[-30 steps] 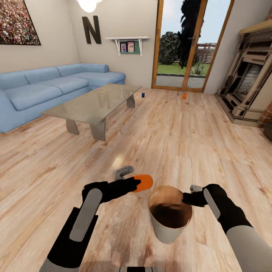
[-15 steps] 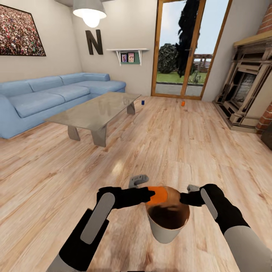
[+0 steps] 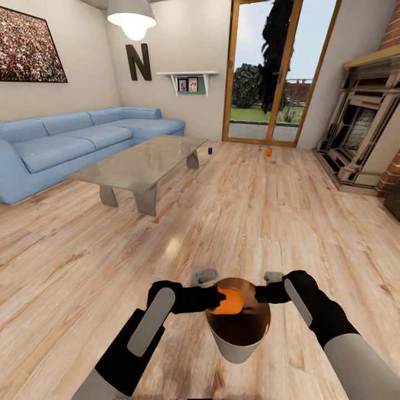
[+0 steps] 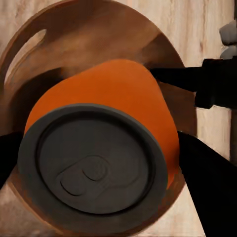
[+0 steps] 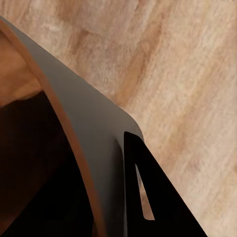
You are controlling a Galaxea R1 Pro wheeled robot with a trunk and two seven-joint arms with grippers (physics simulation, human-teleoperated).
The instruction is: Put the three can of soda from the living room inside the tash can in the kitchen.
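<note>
Left jaws (image 3: 218, 300): closed on orange can (image 3: 229, 301), now carried over the bin mouth.
Right jaws (image 3: 260, 293): clamped on tash can (image 3: 236, 349) rim.
Meaning: release next likely.
Beyond the jaws: blue can (image 3: 210, 150), second orange can (image 3: 269, 152) on floor.

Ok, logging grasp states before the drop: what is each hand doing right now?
Left hand: closed on the orange can, over the trash can.
Right hand: closed on the trash can's rim.

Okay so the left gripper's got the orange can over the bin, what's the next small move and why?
Probably open the left gripper: the orange can it grips already hangs over the trash can opening, whose rim the right gripper holds, so it should drop inside.
</note>
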